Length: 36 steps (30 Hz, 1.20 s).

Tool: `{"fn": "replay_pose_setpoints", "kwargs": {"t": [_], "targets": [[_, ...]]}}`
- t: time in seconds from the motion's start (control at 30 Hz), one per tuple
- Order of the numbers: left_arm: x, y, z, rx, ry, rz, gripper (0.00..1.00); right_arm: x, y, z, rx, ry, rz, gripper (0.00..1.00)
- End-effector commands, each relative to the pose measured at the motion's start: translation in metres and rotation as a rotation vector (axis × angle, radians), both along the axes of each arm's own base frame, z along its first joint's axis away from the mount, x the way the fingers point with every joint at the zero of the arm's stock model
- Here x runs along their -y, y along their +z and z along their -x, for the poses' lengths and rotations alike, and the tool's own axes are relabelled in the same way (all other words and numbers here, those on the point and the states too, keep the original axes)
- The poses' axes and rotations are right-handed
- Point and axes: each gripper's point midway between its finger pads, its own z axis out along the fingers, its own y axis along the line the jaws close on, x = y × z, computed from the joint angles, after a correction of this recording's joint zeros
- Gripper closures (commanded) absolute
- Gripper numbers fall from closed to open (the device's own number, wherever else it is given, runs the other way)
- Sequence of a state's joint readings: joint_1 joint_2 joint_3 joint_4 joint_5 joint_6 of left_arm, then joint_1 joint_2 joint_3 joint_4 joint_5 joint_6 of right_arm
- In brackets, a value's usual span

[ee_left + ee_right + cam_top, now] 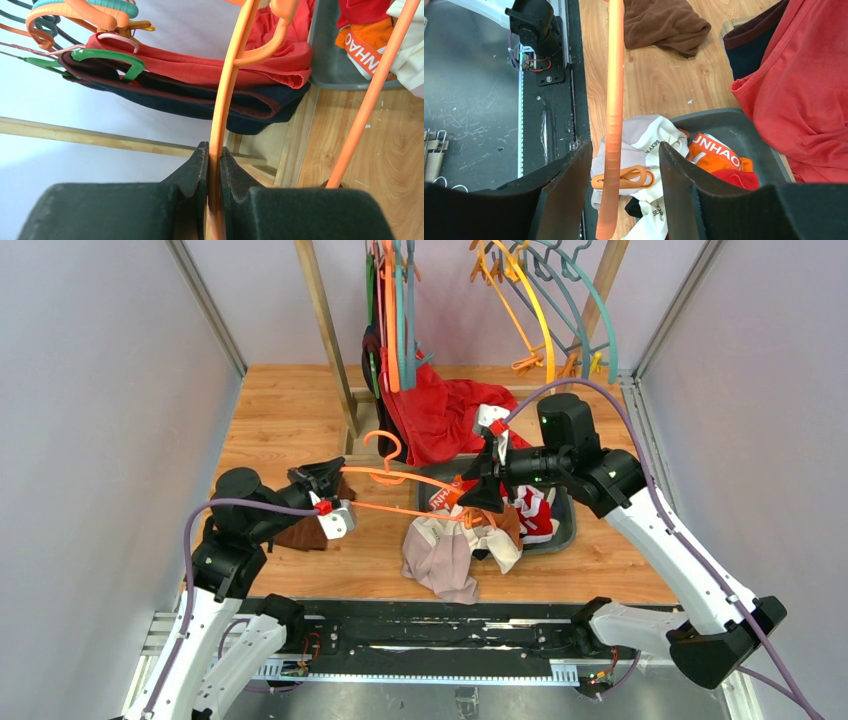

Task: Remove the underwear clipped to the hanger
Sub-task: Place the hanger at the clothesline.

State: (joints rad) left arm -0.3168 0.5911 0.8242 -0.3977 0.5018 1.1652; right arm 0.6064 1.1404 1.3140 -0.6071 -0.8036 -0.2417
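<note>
My left gripper (338,485) (214,150) is shut on one arm of the orange hanger (420,510) (227,95) and holds it above the table. Pale beige underwear (440,550) (644,142) lies below the hanger's right end, not held by its orange clip (624,177). A bit of black underwear (636,207) shows below it. My right gripper (480,505) (625,147) is open, with its jaws on either side of the hanger arm (614,100), just above the clip and touching neither. Red underwear with white trim (535,512) and an orange-banded one (714,152) lie in the grey tray (565,535) (734,122).
A large red cloth (440,415) (814,85) and a dark garment (200,102) hang from the rack at the back, among several coloured hangers (540,310). A wooden post (325,330) stands at the back left. A brown cloth (305,532) (664,25) lies by my left arm.
</note>
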Motion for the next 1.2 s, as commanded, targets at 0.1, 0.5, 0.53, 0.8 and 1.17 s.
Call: {"fn": "replay_pose_setpoints", "kwargs": {"t": [0.1, 0.5, 0.53, 0.8, 1.17], "targets": [[0.005, 0.016, 0.002, 0.03, -0.026, 0.034, 1.0, -0.01, -0.002, 0.005, 0.01, 0.039, 0.005, 0.55], [0.007, 0.015, 0.0, 0.035, -0.029, 0.059, 1.0, -0.012, -0.009, 0.003, 0.016, 0.038, 0.011, 0.74], [0.007, 0.015, 0.001, 0.036, -0.029, 0.06, 1.0, -0.012, -0.01, 0.002, 0.019, 0.034, 0.014, 0.76], [0.007, 0.011, 0.003, 0.017, -0.029, 0.07, 0.8, -0.008, -0.004, -0.004, 0.07, -0.001, 0.015, 0.99], [0.009, 0.001, 0.008, -0.019, -0.041, 0.103, 0.02, 0.018, 0.0, -0.011, 0.165, -0.103, 0.031, 0.99]]}}
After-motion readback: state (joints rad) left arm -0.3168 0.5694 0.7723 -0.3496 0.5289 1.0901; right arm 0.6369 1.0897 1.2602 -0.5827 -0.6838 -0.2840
